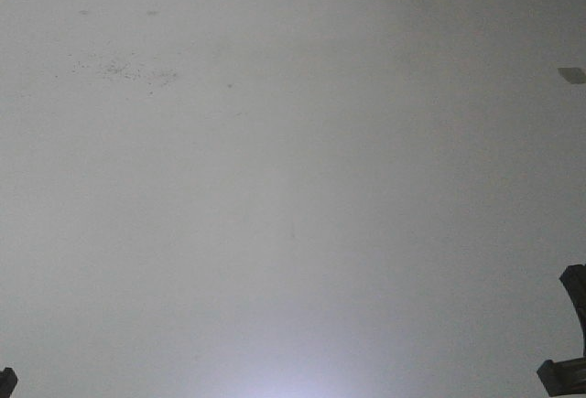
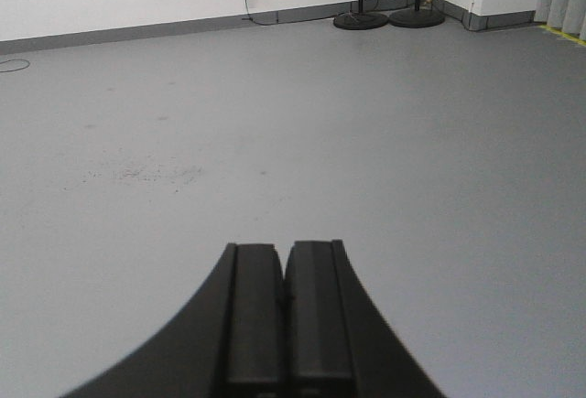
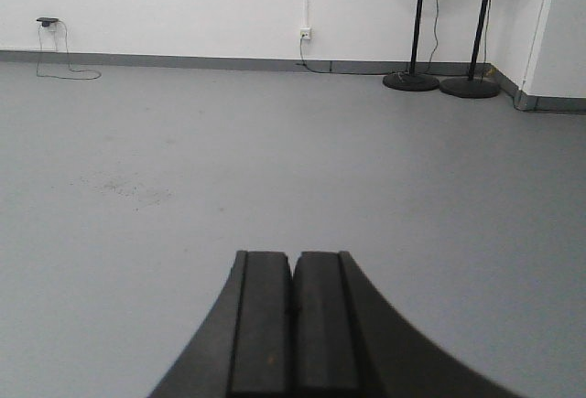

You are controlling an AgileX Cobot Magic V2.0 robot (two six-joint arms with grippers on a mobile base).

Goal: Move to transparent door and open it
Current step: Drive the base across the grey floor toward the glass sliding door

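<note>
the left gripper (image 2: 285, 317) and the right gripper (image 3: 293, 320) are each held pressed together and empty, aimed low over grey floor (image 3: 183, 160), likely for driving. the transparent door is seen in no view.

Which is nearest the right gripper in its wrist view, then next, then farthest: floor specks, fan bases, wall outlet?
From the right gripper:
1. Specks, ahead and to the left.
2. Fan bases, far right; the two are too close to call between them.
3. Outlet, on the back wall, near centre.
</note>
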